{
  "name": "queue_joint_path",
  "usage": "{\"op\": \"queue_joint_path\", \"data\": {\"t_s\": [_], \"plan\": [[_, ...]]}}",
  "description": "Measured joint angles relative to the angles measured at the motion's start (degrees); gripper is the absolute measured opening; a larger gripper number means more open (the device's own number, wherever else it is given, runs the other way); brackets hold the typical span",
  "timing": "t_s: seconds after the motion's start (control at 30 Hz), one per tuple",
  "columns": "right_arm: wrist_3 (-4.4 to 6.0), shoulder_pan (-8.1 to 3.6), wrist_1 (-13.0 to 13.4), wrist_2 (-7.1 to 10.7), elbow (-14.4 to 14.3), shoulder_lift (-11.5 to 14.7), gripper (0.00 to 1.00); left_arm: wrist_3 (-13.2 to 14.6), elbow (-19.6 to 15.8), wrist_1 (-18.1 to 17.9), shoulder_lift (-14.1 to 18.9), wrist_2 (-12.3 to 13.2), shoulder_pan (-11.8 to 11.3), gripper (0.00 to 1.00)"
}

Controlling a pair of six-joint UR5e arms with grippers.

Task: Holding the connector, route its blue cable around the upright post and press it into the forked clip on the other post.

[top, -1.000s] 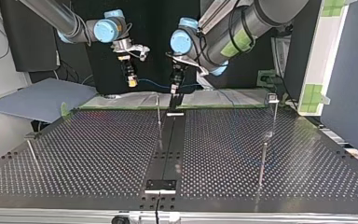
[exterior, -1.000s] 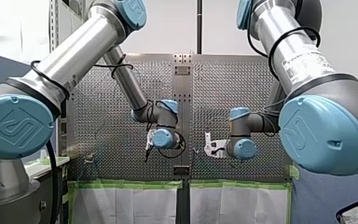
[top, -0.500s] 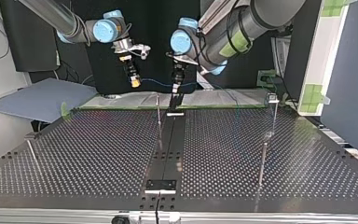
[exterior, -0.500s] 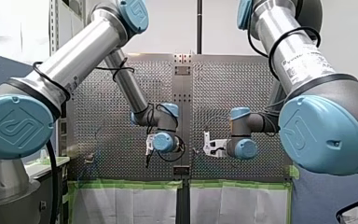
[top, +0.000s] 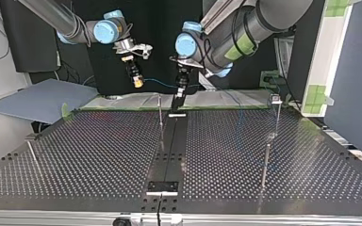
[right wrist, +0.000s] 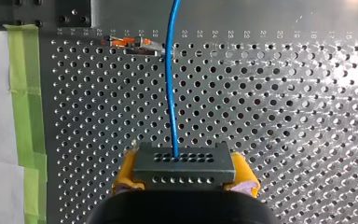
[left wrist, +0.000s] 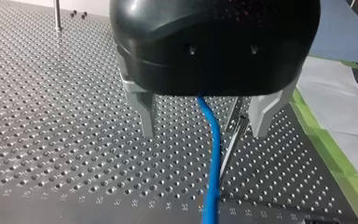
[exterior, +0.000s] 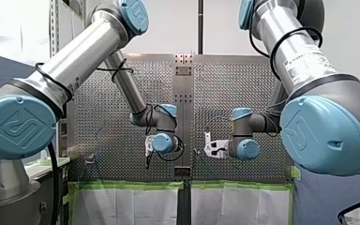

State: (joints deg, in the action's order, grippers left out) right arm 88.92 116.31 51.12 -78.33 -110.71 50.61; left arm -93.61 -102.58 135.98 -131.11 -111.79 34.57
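Two arms meet above the far edge of a perforated bench (top: 99, 155), as the top view shows from across it. My right pincer (right wrist: 185, 173) enters that view at 11 o'clock. It is closed, with its yellow pads (right wrist: 125, 173) clamped on both sides of a dark connector (right wrist: 184, 161). A blue cable (right wrist: 170, 93) leaves the middle of the connector's face and runs straight ahead of this pincer, above the bench holes. It passes just beside an orange-and-metal piece (right wrist: 130, 44) that is too small to tell what it is. Green tape (right wrist: 21, 93) borders the bench edge to one side.

My left pincer (left wrist: 201, 134) is black with metal fingers (left wrist: 142, 112). It enters the top view at 1 o'clock and points down at the bench. Its fingers stand wide apart, so it is open. The cable hangs between them and touches neither. A thin rod (left wrist: 233, 140) shows just beside the cable, between it and one finger.

In the top view the cable sags from the right pincer to the left pincer at its 3 o'clock, then trails faintly toward 4 o'clock. A central post (top: 160, 117) stands at 6 o'clock of that span. A second post (top: 277, 115) carries a small fitting on top and stands well apart at 3 o'clock of the central one. Whether the fitting is forked cannot be told. A third post (top: 265, 165) stands at the second post's 6 o'clock.
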Motion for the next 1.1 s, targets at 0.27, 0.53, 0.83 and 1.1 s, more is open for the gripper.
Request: {"op": "queue_joint_path", "data": {"t_s": [0.27, 0.53, 0.83, 1.1], "plan": [[0.11, -0.06, 0.33, 0.19, 0.0, 0.0, 0.0, 0.24, -0.03, 0.4, 0.02, 0.16, -0.15, 0.98], [0.13, -0.04, 0.39, 0.69, 0.01, 0.02, 0.0, 2.25, -0.02, -0.12, 0.02, -0.33, -0.14, 0.01], [0.11, -0.09, 0.31, 0.69, 0.0, 0.07, 0.0, 3.15, -0.03, -0.37, 0.03, -0.25, -0.45, 0.01], [-0.22, -0.13, -0.67, -0.99, -0.02, 0.06, 0.0, 3.5, -0.43, -0.75, 0.03, -2.6, -0.25, 0.01]]}}
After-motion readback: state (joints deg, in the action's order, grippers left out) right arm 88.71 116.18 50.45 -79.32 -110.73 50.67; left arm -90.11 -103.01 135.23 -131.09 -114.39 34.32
